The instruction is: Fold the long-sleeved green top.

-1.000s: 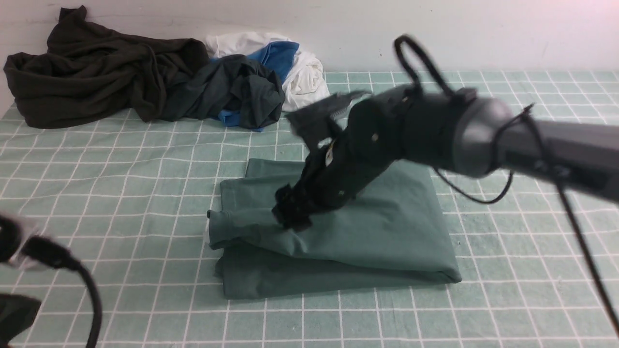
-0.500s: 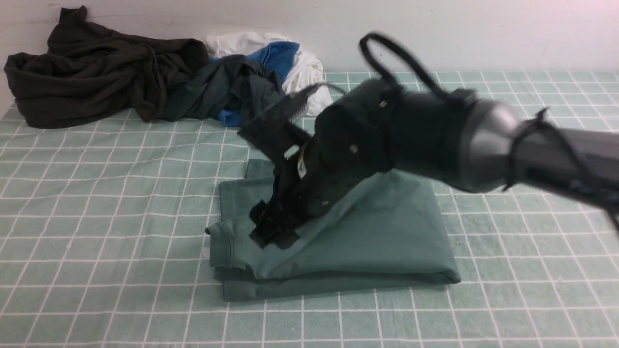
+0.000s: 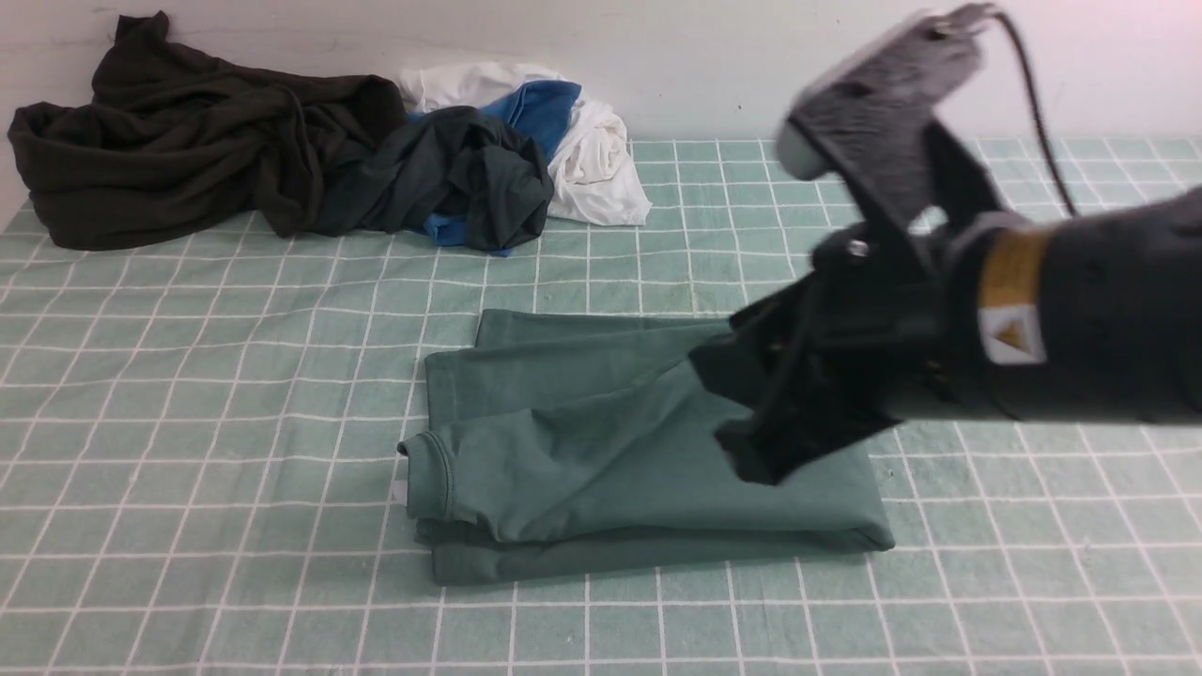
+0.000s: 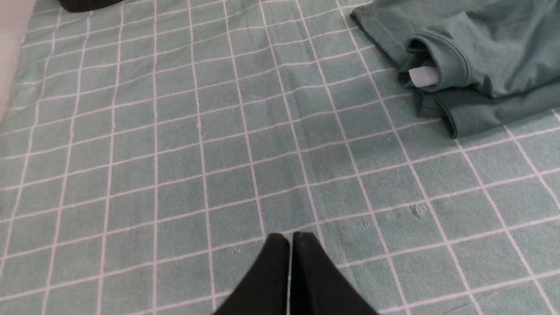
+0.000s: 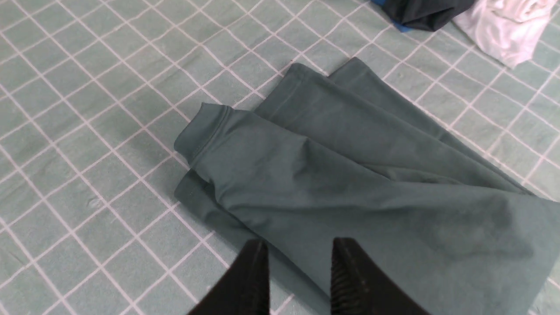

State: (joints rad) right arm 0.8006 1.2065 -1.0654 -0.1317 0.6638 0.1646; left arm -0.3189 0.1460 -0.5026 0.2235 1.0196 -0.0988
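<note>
The green long-sleeved top (image 3: 601, 460) lies folded into a thick rectangle in the middle of the checked cloth, its ribbed collar (image 3: 434, 474) at the left end. It also shows in the left wrist view (image 4: 481, 52) and the right wrist view (image 5: 350, 175). My right gripper (image 3: 756, 460) hovers over the top's right half, jaws apart with nothing between them (image 5: 299, 247). My left gripper (image 4: 291, 238) is shut and empty over bare cloth, well away from the collar end. It is out of the front view.
At the back left lies a very dark olive-black garment (image 3: 188, 150). Beside it sits a dark teal-grey garment (image 3: 451, 178) with blue and white cloth (image 3: 587, 141). A wall runs along the back. A white label (image 4: 423, 75) pokes out at the top's collar.
My right arm has pulled back from the top's left part to the right and lifted off it. Its jaws stand narrower than before. The top's upper layer has settled flat.
</note>
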